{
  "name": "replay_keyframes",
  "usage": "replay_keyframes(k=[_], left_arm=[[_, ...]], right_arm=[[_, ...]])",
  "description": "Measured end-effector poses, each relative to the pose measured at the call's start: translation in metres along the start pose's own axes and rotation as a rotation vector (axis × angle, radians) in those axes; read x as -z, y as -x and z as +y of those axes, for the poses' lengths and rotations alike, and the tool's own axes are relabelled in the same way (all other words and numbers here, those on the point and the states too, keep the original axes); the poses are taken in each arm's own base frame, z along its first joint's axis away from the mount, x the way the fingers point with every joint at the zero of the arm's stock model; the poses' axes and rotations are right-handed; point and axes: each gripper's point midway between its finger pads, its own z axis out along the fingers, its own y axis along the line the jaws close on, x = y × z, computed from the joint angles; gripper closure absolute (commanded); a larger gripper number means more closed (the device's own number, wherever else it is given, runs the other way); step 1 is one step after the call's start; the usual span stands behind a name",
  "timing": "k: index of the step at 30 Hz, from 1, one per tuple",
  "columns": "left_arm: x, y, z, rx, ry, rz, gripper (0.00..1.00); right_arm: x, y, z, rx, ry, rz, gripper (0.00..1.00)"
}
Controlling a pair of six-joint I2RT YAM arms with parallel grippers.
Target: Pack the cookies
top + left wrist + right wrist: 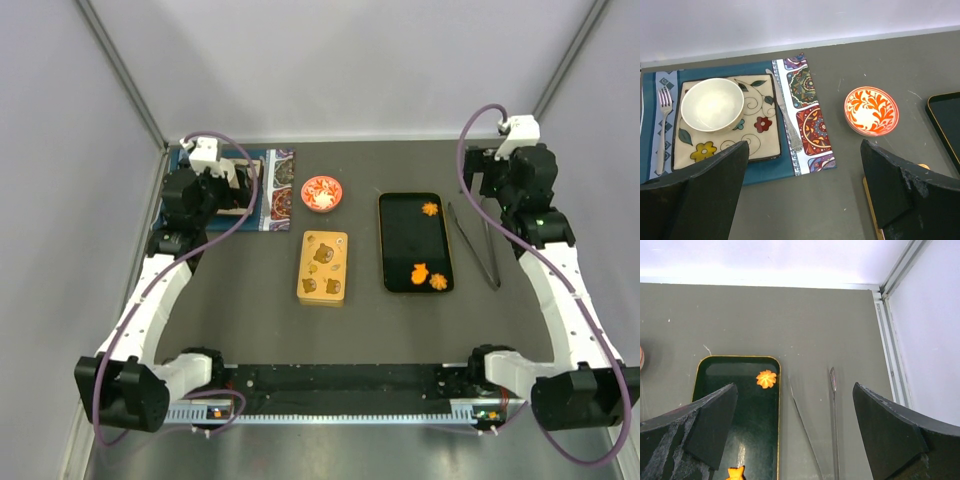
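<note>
Three orange cookies lie on a black tray (pixel 400 250): a flower-shaped one (pixel 429 208) at the far end and two (pixel 420 271) (pixel 438 282) at the near end. The flower cookie (pixel 766 379) and a leaf-shaped one (pixel 735 473) show in the right wrist view. An orange box (pixel 322 266) has brown bears pictured on its lid. My left gripper (pixel 802 190) is open and empty above bare table near the placemat. My right gripper (pixel 795 435) is open and empty above the tray's right edge and the tongs (pixel 832 430).
A blue placemat (pixel 785 165) at the back left carries a square plate (pixel 760 135), a white bowl (pixel 712 104), a fork (pixel 662 125) and a knife (pixel 787 115). A red-and-white round dish (pixel 322 193) stands behind the box. Metal tongs (pixel 475 245) lie right of the tray.
</note>
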Motion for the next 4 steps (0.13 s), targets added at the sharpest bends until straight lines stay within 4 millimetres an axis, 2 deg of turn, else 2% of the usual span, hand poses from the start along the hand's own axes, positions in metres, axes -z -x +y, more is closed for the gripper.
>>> replay_keyframes(k=[4], left_arm=[[-0.0002,0.0012,-0.0007,0.003,-0.003,-0.005,0.01]], right_arm=[[0.0,0.0,-0.0003,0.002,-0.002,0.0,0.01]])
